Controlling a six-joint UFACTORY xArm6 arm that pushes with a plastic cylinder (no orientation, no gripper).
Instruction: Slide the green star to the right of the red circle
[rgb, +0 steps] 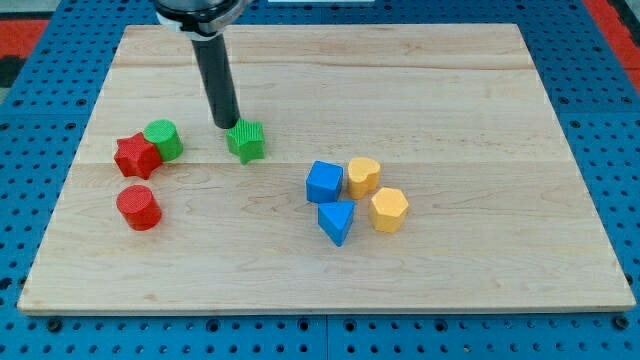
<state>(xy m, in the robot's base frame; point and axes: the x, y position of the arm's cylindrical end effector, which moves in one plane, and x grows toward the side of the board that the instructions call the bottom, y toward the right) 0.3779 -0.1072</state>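
The green star (246, 140) lies on the wooden board, left of centre in the view. The red circle (138, 207) lies lower left of it, well apart. My tip (226, 124) stands just at the star's upper left edge, touching or nearly touching it. The rod rises from there toward the view's top.
A red star (135, 156) and a green circle (162, 139) touch each other above the red circle. Right of centre sit a blue cube (324, 182), a blue triangle (337, 221), a yellow heart-shaped block (363, 176) and a yellow hexagon (388, 210). The wooden board (450, 90) rests on blue pegboard.
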